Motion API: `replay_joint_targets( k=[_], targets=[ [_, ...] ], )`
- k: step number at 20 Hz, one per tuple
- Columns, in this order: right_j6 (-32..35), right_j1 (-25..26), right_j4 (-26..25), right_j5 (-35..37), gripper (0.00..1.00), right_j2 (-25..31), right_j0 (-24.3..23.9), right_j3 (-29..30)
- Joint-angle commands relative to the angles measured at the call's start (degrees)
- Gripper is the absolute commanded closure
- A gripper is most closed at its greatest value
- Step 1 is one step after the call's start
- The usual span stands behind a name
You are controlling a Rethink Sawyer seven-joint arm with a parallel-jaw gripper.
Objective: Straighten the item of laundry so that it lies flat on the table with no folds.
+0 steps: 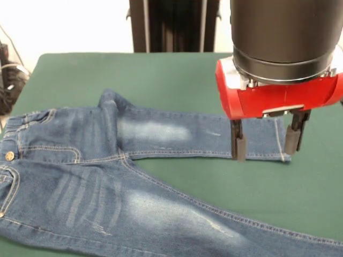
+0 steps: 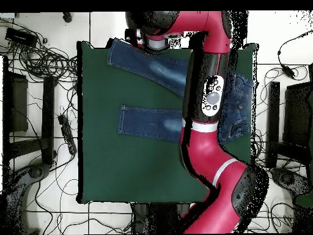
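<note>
Denim jeans (image 1: 96, 176) spread on green table (image 1: 177, 75), legs apart; gripper (image 1: 266, 140) fingers parted, high above the table, gripping nothing.

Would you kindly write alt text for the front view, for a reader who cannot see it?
A small pair of blue denim jeans lies spread on a dark green table, legs apart. The open gripper of a red and black arm hovers high above the table, in front of the far leg's hem.
</note>
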Motion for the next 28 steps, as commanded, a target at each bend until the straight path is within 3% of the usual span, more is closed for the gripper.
replay_joint_targets(
  k=[1, 15, 20, 28],
  targets=[
    [26.91, -9.64, 4.31, -4.61, 0.0, -13.26, -0.68, 5.23],
    [42.12, -11.47, 14.64, -9.06, 0.0, -24.25, -1.77, 18.79],
    [46.08, -11.57, 19.28, -11.49, 0.0, -28.63, -1.2, 20.81],
    [51.06, -13.79, 22.69, -18.27, 0.0, -36.24, -0.99, 25.95]
  ],
)
